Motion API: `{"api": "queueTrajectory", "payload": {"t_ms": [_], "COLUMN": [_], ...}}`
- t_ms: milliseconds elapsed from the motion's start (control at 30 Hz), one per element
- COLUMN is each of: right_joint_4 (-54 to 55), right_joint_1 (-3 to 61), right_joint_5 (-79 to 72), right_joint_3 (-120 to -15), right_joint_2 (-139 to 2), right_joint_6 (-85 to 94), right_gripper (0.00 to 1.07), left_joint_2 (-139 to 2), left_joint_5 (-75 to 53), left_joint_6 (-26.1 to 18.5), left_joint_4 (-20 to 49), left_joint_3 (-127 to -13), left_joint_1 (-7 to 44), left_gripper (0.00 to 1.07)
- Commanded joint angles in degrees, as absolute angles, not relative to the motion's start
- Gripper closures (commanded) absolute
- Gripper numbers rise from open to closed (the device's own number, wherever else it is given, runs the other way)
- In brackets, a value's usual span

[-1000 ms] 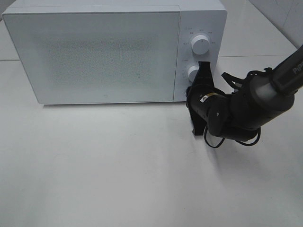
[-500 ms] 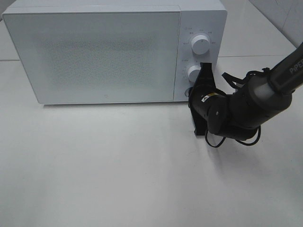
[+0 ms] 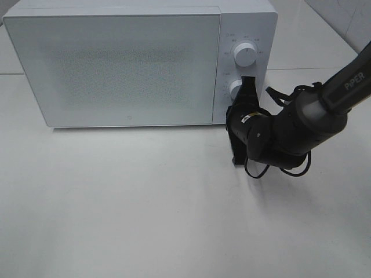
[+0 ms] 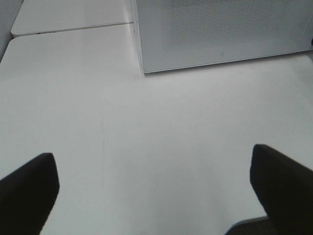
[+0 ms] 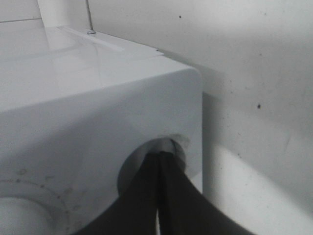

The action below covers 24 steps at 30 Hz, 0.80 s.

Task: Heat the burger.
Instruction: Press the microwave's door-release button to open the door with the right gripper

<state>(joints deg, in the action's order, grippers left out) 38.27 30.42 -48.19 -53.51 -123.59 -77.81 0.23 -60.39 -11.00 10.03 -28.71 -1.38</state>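
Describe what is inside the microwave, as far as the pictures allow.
Nothing inside can be seen. The microwave has its door shut, and the speckled white panel of that door hides the whole cavity. Whether any food sits inside cannot be told from these views.

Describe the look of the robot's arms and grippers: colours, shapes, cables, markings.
The right arm is glossy black with rounded joints, a dark link lettered PIPER in white, and a looping black cable. The right gripper and left gripper have black fingers.
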Motion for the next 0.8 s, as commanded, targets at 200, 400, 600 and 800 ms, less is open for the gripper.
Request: {"api": "queueTrajectory", "payload": {"t_ms": [200,400,600,800], "right_joint_4": [39.13,39.08,38.90,38.22], "right_joint_1": [29.45,29.45,29.45,29.68], "right_joint_5": [-64.97,-65.15,-65.20,-64.92], "right_joint_3": [-59.24,-61.42,-61.36,-61.36], "right_joint_2": [-124.45,-125.36,-125.42,-125.36], "right_joint_6": [-73.45,-73.34,-73.34,-73.34], "right_gripper": [1.07,1.07,1.07,1.07], "left_joint_2": [1.49,1.49,1.49,1.49], "left_joint_5": [-59.87,-59.87,-59.87,-59.87], "left_joint_6": [-11.06,-11.06,-11.06,-11.06], "left_joint_4": [10.37,10.37,10.37,10.37], "left_joint_3": [-28.65,-28.65,-28.65,-28.65], "left_joint_1": [-1.43,-1.43,-1.43,-1.43], "left_gripper": [0.06,0.06,0.06,0.06]}}
